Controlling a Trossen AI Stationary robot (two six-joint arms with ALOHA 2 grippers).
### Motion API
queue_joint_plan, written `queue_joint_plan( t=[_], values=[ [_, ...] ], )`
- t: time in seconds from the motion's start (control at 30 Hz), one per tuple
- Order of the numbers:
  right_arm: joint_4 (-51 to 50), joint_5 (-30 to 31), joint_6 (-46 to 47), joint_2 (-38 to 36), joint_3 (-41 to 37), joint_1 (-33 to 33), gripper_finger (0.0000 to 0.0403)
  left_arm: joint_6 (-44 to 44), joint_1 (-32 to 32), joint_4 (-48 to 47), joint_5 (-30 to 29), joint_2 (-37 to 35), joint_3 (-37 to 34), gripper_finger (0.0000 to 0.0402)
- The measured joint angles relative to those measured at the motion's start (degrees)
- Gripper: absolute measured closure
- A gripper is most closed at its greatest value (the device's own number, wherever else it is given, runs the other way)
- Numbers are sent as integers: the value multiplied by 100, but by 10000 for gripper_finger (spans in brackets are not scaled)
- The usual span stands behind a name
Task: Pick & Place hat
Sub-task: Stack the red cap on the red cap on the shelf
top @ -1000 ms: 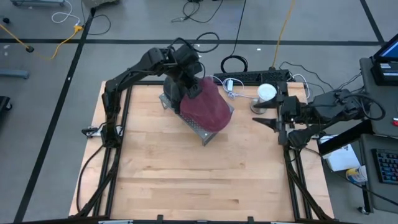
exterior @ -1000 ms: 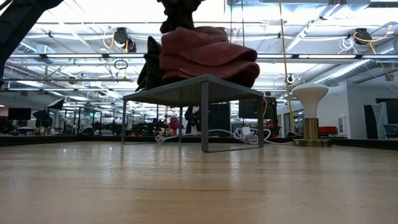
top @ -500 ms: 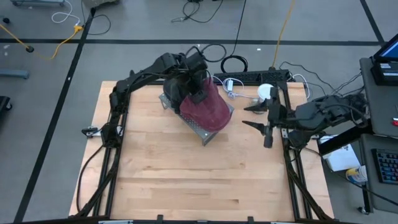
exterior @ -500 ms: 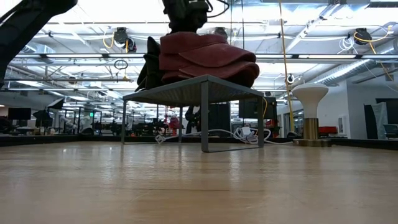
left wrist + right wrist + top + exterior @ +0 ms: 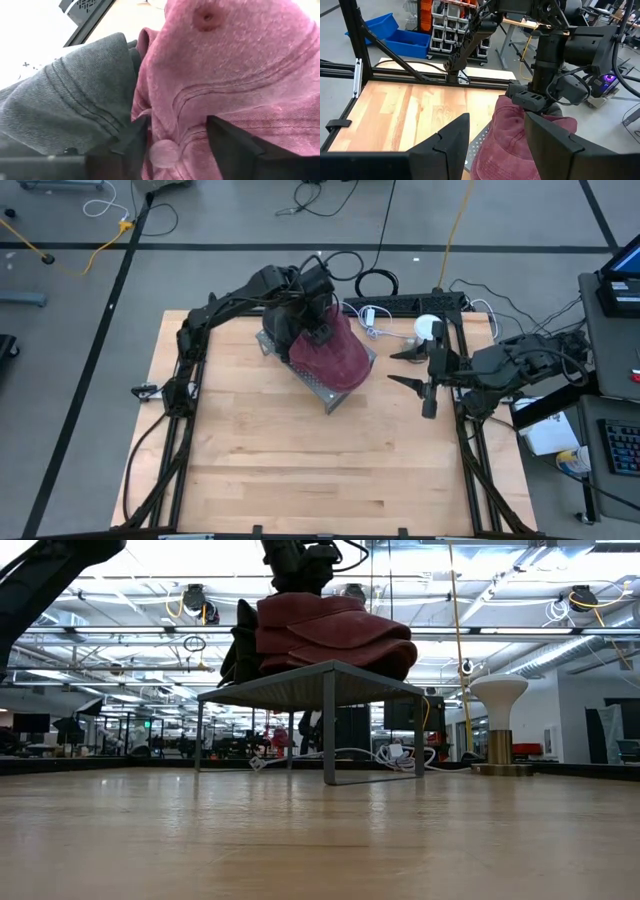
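On the rack (image 5: 325, 392) — red hat (image 5: 335, 355), left hand (image 5: 318, 330) parted astride it.

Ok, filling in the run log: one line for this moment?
left gripper: open, over red hat | hat: on metal rack, beside grey hat | right gripper: open, waiting beside

Looking straight down from high up at the whole surface (image 5: 300, 460) and both arms. Looking level from the surface's top, far into the room. Very close on the left wrist, pressed up to the red hat (image 5: 240, 75). Farther back on the right wrist, facing that same hat (image 5: 510, 140) across the surface.
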Motion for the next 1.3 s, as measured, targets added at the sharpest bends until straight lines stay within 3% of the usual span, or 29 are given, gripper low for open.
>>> queue_joint_plan(
  t=[0.27, 0.47, 0.83, 0.97, 1.3],
  values=[
    [-2, -2, 2, 0, 0, 1, 222, -145, 17, 52, -92, -175, 0, 119],
    [0, -4, 2, 0, 0, 1, 222, -99, 13, 201, -841, -537, 0, 100],
    [0, 19, 72, 0, 0, 0, 222, 405, -275, 1364, -573, -905, 0, 114],
    [-10, 14, 240, 0, 0, 0, 222, 616, -402, 1458, -464, -699, 7, 124],
    [-16, -4, 260, 0, 0, 1, 222, 519, -586, 1183, -873, -14, 4, 148]
  ],
)
